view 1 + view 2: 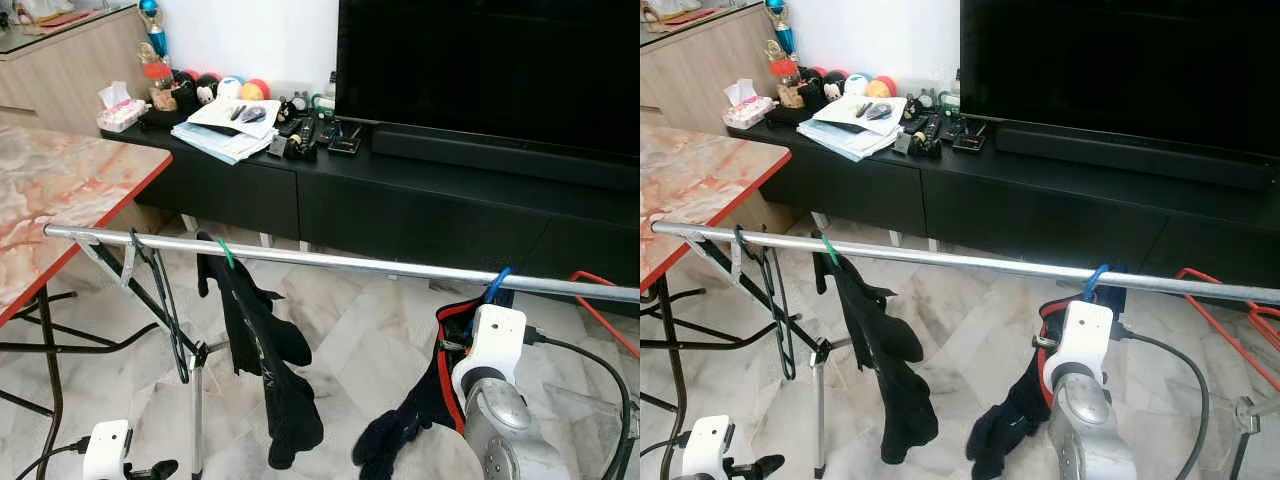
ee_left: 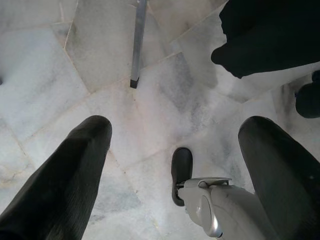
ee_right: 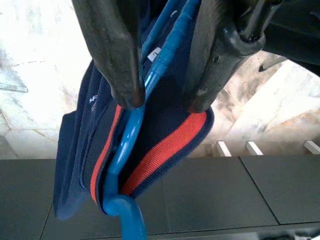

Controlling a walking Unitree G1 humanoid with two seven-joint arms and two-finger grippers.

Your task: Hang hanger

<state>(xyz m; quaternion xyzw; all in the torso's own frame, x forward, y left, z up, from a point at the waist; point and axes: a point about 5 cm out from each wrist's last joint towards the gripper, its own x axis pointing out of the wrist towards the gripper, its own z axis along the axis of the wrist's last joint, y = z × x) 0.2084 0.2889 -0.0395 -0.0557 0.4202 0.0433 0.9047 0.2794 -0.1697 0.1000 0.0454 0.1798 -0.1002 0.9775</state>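
A silver drying rail (image 1: 350, 262) runs across in front of me. The hook of a blue hanger (image 1: 497, 283) rests over the rail on the right. The hanger carries a navy garment with red trim (image 3: 165, 145). My right gripper (image 3: 162, 97) is just below the rail, open around the blue hanger (image 3: 131, 132) at its neck. Its white wrist (image 1: 492, 345) hides the fingers in the eye views. The left gripper (image 2: 175, 135) hangs low at the left, open, pointing at the floor with nothing in it.
A black garment (image 1: 265, 350) on a green hook (image 1: 226, 253) and a bare black hanger (image 1: 165, 300) hang further left on the rail. A red-edged marble table (image 1: 60, 190) stands left. The black TV console (image 1: 400, 195) is behind, with a red hanger (image 1: 600, 300) at right.
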